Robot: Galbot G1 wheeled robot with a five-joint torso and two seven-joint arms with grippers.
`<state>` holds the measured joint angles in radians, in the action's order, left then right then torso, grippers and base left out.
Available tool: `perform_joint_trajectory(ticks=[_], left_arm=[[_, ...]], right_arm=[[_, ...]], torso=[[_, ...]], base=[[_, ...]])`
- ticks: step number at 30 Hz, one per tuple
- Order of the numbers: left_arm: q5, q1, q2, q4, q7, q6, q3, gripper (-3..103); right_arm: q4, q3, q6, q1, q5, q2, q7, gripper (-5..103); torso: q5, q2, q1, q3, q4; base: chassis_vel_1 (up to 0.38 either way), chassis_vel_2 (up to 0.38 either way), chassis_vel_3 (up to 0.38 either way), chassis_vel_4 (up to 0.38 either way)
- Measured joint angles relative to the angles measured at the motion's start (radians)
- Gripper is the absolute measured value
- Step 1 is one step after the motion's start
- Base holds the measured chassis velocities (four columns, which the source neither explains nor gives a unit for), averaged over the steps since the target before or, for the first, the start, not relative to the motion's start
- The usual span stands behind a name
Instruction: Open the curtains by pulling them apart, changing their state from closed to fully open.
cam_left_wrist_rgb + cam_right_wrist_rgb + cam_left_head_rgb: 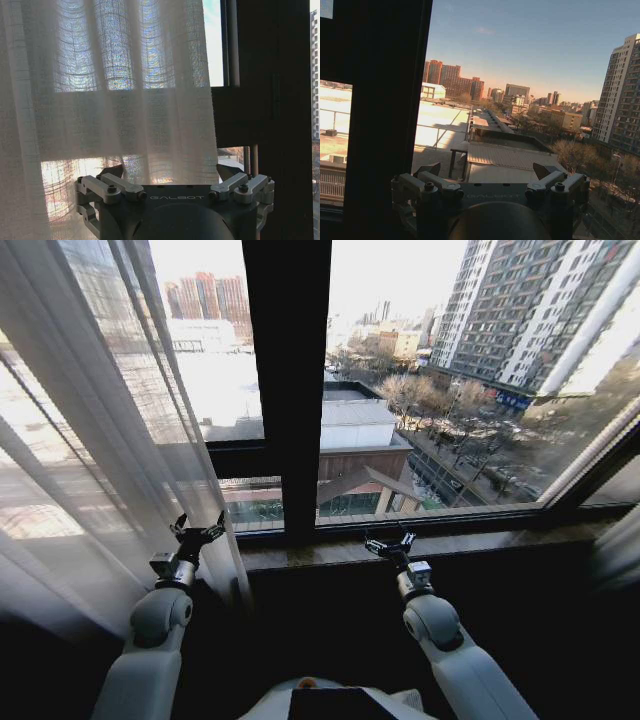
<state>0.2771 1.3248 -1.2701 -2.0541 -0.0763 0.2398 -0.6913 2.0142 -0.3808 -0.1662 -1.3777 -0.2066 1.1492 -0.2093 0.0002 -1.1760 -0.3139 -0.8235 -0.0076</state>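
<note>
I have both arms raised toward the window. The tall sheer white pleated curtains [90, 440] hang bunched along the left side of the glass, reaching about to the dark vertical window frame bar [287, 380]; the panes right of that bar are bare down to the brown stone window sill [470, 540]. At the far right edge of the head view a pale strip may be the other panel, but I cannot tell.

My left gripper [197, 532] sits near the left end of the sill, fingers [231, 172] spread wide, right at the curtain's inner edge with fabric hanging just ahead of it and nothing pinched. My right gripper [391, 543] hovers over the middle of the sill, fingers [428, 169] likewise apart and empty, facing bare glass.

I judge the parting almost done. What remains for me is to catch the left panel's loose inner edge and carry it farther toward the left frame.
</note>
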Motion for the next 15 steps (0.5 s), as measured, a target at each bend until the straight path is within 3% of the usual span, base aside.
perform_joint_trajectory(ticks=[5,10,13,15], left_arm=[[0.012,-0.017,0.019,-0.002,-0.041,0.017,0.005,100],[0.013,-0.034,0.033,0.018,-0.042,0.017,0.011,100],[0.014,-0.075,0.034,0.041,0.063,0.009,0.038,100],[0.016,-0.086,0.034,0.041,0.091,0.013,0.046,100]], right_arm=[[-0.009,0.0,0.003,0.002,0.0,0.001,0.0,100],[-0.021,0.0,0.005,0.011,0.0,0.002,0.0,100],[-0.033,0.008,0.014,0.009,0.005,0.011,0.0,100],[-0.037,0.012,0.02,0.008,0.01,0.013,0.0,100]], torso=[[0.0,0.0,0.0,0.0,-0.0002],[-0.0001,0.0,0.0,0.0,0.0],[-0.0001,0.0,0.0,0.0,-0.0001],[-0.0001,0.0,0.0,0.0,-0.0001]], base=[[0.0,0.0,0.0,0.0],[0.0,0.0,0.0,0.0],[0.0,0.0,0.0,0.0],[0.0,0.0,0.0,0.0]])
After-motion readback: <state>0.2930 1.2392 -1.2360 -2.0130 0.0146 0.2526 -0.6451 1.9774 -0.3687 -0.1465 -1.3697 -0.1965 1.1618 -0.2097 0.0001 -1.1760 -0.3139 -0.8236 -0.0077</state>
